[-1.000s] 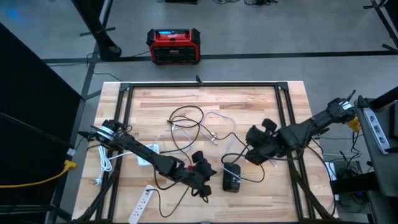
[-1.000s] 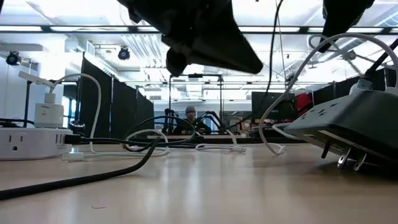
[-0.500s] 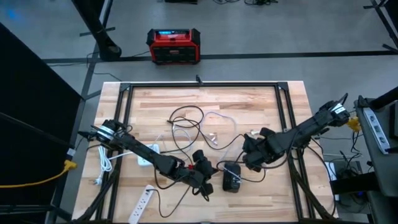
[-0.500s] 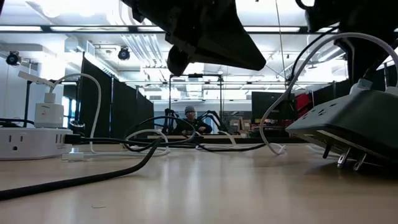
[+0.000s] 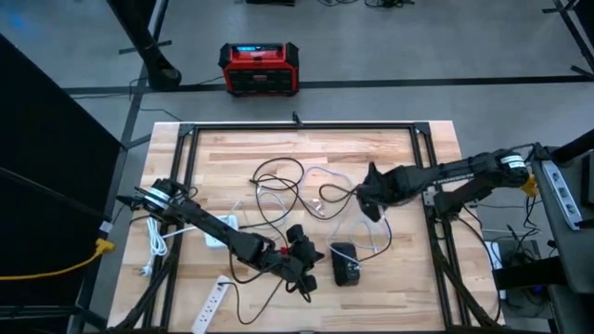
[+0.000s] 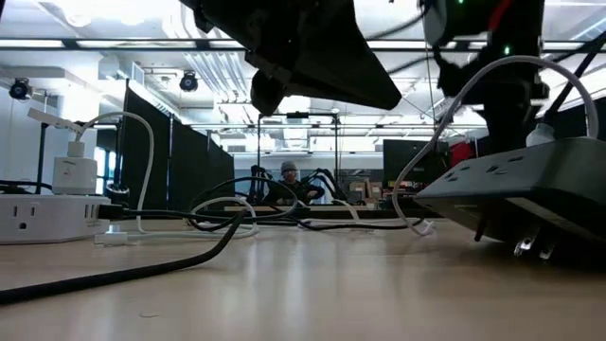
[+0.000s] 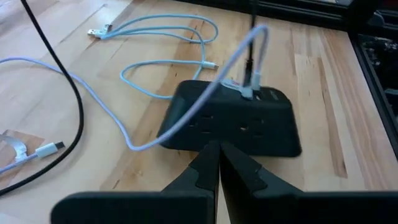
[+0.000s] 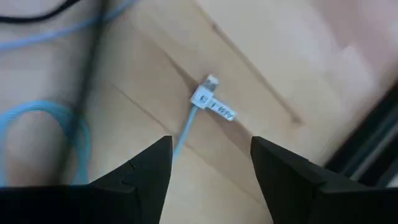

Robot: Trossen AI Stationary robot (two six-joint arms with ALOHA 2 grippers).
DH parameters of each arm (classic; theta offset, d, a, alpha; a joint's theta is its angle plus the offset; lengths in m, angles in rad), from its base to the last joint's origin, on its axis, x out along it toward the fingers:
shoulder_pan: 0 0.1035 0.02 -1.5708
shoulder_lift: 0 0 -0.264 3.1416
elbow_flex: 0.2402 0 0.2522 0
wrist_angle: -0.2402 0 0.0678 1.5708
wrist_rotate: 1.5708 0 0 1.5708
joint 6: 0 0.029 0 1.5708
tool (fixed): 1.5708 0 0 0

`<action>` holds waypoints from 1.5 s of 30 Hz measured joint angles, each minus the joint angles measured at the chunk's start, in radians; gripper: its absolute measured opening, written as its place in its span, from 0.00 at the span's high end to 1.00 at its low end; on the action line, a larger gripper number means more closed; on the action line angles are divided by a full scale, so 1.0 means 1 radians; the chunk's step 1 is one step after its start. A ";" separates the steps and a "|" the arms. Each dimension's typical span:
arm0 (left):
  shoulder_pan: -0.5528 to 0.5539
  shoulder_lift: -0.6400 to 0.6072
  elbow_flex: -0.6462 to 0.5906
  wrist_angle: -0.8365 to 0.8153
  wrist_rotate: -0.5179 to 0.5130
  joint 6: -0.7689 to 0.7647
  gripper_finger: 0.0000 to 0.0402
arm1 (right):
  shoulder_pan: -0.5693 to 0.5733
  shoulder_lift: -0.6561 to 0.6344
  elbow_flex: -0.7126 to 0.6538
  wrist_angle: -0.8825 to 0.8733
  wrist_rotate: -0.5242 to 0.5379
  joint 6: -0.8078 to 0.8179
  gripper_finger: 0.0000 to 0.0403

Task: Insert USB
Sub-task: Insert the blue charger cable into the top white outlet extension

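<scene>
A black power hub (image 5: 345, 263) lies near the table's front, tilted on its prongs (image 6: 530, 246). A white USB cable (image 7: 252, 59) is plugged into its top. My left gripper (image 7: 218, 149) is shut, its tips short of the hub and well above the table. My right gripper (image 5: 369, 193) hovers open, farther back on the table, above a loose white cable end with a label (image 8: 211, 102) that lies flat on the wood between the fingers' lines, untouched. My left gripper points its shut fingertips (image 7: 217, 152) at the hub's near side, slanting down from the table's left. They do not touch the hub.
Black cable loops (image 5: 278, 176) and pale blue-white cables (image 5: 325, 181) sprawl over the middle. A white charger block (image 5: 218, 232) and a white power strip (image 5: 212, 301) sit at the front left. A red box (image 5: 260, 68) stands on the floor beyond the far edge.
My right gripper has left the hub and swung toward the table's far edge, turning as it went, and now hangs over the loose cable end. The white cable stays plugged in the hub, its slack looping to the hub's left.
</scene>
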 joint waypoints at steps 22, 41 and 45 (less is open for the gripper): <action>-0.010 0.000 0.000 0.017 0.001 0.002 1.00 | -0.022 0.111 -0.297 0.417 -0.051 0.021 0.61; -0.007 -0.084 0.000 0.019 -0.241 0.032 1.00 | 0.307 -0.031 -0.125 0.386 0.326 -0.252 1.00; 0.019 -0.102 0.000 0.026 -0.293 0.048 1.00 | 0.443 -0.043 -0.102 0.385 0.514 -0.273 1.00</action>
